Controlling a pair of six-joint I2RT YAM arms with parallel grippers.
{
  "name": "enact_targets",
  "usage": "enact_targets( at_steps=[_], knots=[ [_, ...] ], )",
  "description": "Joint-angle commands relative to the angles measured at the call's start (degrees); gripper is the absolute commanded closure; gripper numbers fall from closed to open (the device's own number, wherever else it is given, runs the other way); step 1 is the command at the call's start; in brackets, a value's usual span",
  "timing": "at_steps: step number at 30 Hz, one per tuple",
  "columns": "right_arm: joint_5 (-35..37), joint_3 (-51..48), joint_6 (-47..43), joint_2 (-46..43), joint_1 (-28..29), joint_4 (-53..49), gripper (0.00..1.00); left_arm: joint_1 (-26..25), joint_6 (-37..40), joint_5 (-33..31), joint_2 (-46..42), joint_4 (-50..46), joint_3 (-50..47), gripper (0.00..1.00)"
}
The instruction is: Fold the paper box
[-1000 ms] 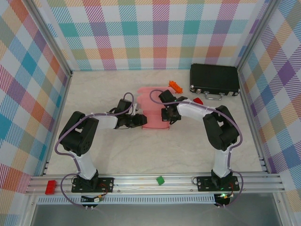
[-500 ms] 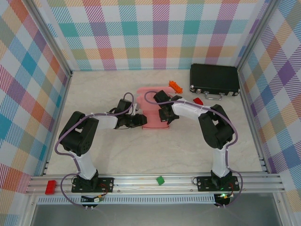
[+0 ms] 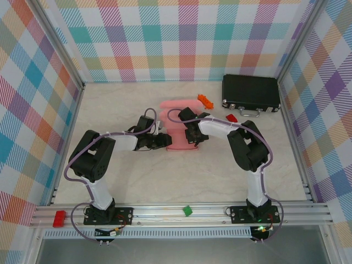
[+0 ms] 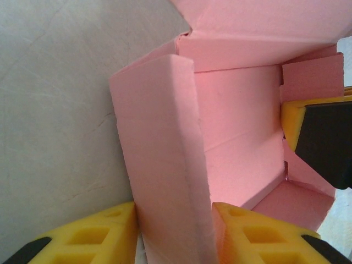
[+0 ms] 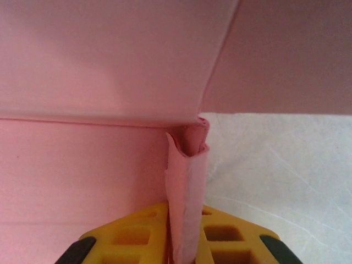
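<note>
Paper box (image 3: 177,118) lies partly folded at mid-table (image 3: 165,181), between both arms. Left gripper (image 4: 173,220) pinches the raised, doubled-over left side wall. Right gripper (image 5: 186,225) pinches the thin upright wall opposite, fingers tight against the card.

— Entry: left arm (image 3: 91,157), right arm (image 3: 250,146). Finish?
— Black rounded joint housings, white link sections, each on a black bolted base plate (image 3: 107,215).
— Cabling?
— One lilac cable (image 3: 66,169) looped along each arm.
— Fingers (image 4: 88,231)?
— Yellow, moulded with open cells, black at the outer edges.
</note>
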Motion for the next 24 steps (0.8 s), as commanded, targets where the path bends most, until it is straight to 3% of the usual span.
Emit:
enact_targets(
  at_steps=[1,24],
  knots=[
    [0.8,-0.7,-0.2,2.3,-0.1,-3.6,0.86,-0.6,-0.4,1.0,0.4,0.5,-1.1,0.62],
    [8.1,1.7,1.6,7.4,0.0,-10.9,0.85,-0.6,-0.4,0.7,-0.2,-0.1,-1.2,0.63]
  ],
)
